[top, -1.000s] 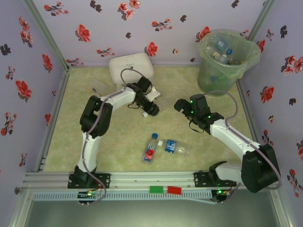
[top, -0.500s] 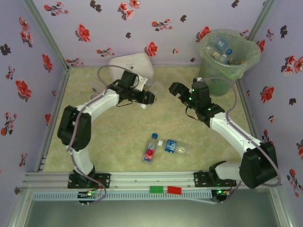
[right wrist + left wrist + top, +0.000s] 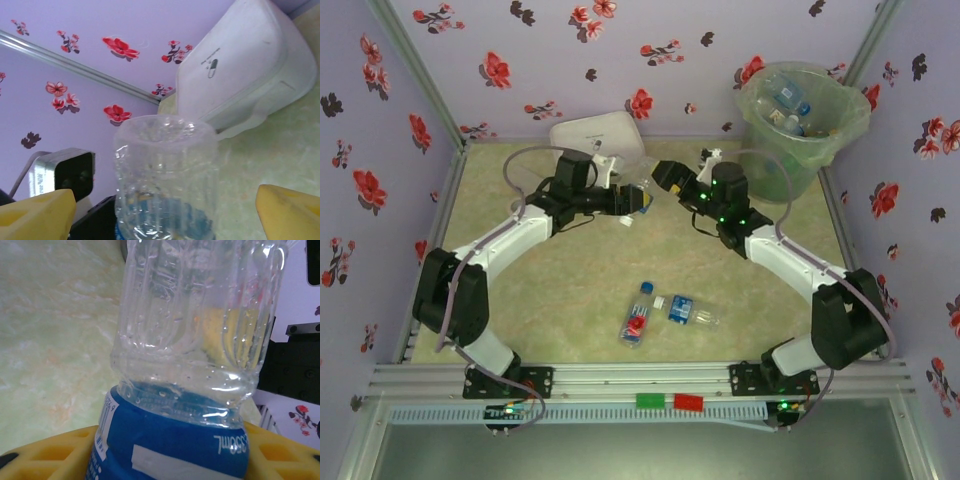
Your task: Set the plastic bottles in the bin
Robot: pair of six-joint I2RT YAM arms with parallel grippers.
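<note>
Gripping a clear plastic bottle (image 3: 195, 340) by its blue-labelled waist, the left tool (image 3: 632, 200) holds it at 12 o'clock over the counter (image 3: 570, 300); upside-down print reads "350ml". The right tool (image 3: 165, 210) stands wide open, its fingers flanking the bottle's base without touching. A round grey-green bin (image 3: 770, 170) sits at 1 o'clock.

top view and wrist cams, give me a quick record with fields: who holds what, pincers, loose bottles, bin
held bottle: clear, blue label, between the two pincers, in front of the white box
left pincer: shut on the held bottle at its label
right pincer: open, fingers either side of the bottle's base, not touching
loose: red-labelled bottle and blue-labelled bottle lying on the table
bin: far right, binned bottles inside
stage: looks like a left-to-right handover
</note>
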